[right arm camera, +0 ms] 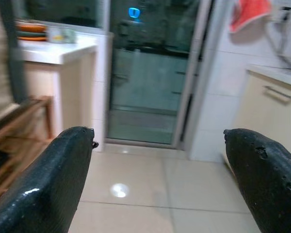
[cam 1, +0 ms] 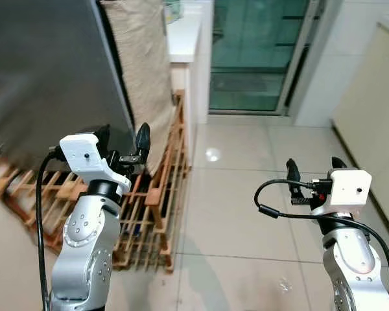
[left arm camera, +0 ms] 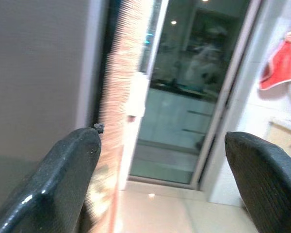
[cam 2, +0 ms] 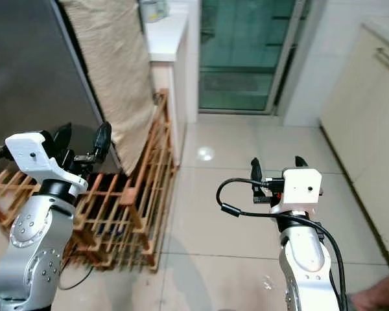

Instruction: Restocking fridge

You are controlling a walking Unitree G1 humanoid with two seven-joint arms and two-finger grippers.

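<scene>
Your left gripper [cam 1: 123, 139] is hovering raised beside the grey fridge [cam 1: 45, 78], fingers spread apart and holding nothing; the fridge is standing at the left edge of the tiled floor [cam 1: 246, 194], its door face looking shut as far as you can see. Your right gripper [cam 1: 314, 170] is hanging over the open floor, well apart from the fridge, fingers likewise parted and empty. A wooden slatted rack [cam 1: 152, 207] is lying at the fridge's foot, with a beige cloth [cam 1: 139, 65] draping just beside the fridge. A white counter [right arm camera: 58, 51] is sitting beyond the rack. A glass sliding door [cam 1: 256, 52] is closing off the far edge of the floor. A cream cabinet [cam 2: 369, 110] is lining the right edge.
</scene>
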